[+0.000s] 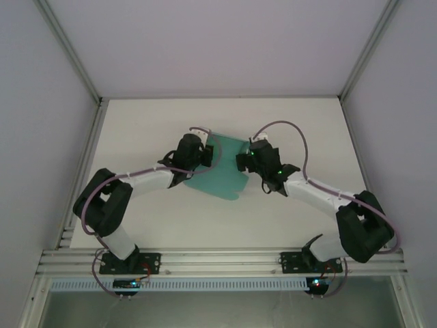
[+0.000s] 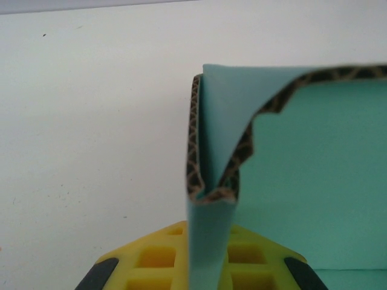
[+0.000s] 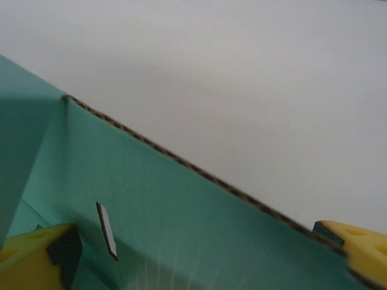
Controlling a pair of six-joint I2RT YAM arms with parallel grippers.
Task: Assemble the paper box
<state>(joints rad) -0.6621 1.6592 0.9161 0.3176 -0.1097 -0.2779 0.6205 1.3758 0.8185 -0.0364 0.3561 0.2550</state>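
Our left jaws grip a flap of the teal-green corrugated paper box (image 1: 222,179); the open right jaws straddle its wall.

Soft, even light comes from overhead, so the white table (image 1: 171,219) is bright and shadows stay faint. The top view is slightly grainy with a pinkish cast. Close up, the paper box (image 2: 314,181) has a sharp cut edge in the left wrist view. The right wrist view shows a shaded inner corner and a blurred foreground.
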